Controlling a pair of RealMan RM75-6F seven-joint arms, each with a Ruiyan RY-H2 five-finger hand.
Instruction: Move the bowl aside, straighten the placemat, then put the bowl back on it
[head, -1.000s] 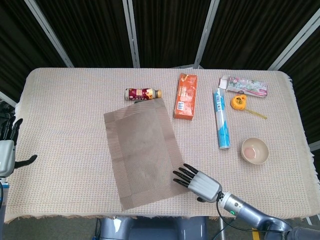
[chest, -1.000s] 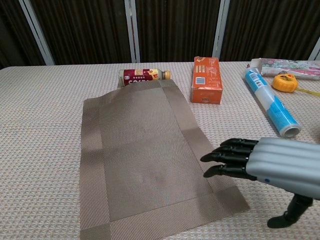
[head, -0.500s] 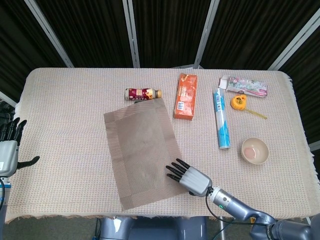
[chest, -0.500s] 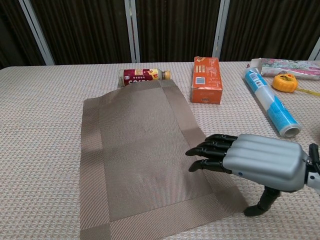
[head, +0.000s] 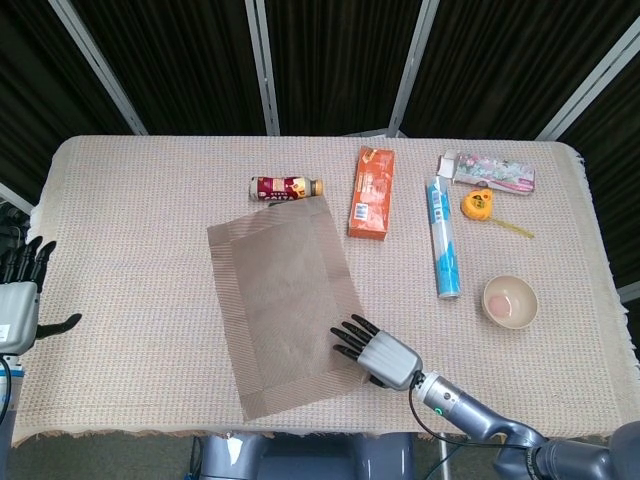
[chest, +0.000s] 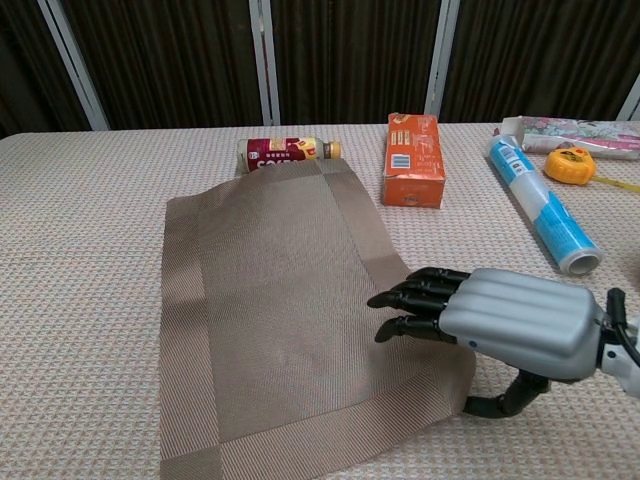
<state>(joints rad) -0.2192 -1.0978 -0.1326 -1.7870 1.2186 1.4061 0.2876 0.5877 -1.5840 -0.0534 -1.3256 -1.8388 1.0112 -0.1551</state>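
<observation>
While the right hand (head: 372, 350) lay flat, fingers spread and holding nothing, on the placemat's (head: 285, 300) near right corner | bowl (head: 510, 301) sat well right of placemat | advice was: press down, swivel squarely.

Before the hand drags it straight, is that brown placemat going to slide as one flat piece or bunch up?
The placemat looks thin and woven, so probably floppy. Its far edge rides up in front of the bottle, so it drapes rather than stays rigid. The textured tablecloth may grip it, so a push from the right hand could wrinkle it.
</observation>
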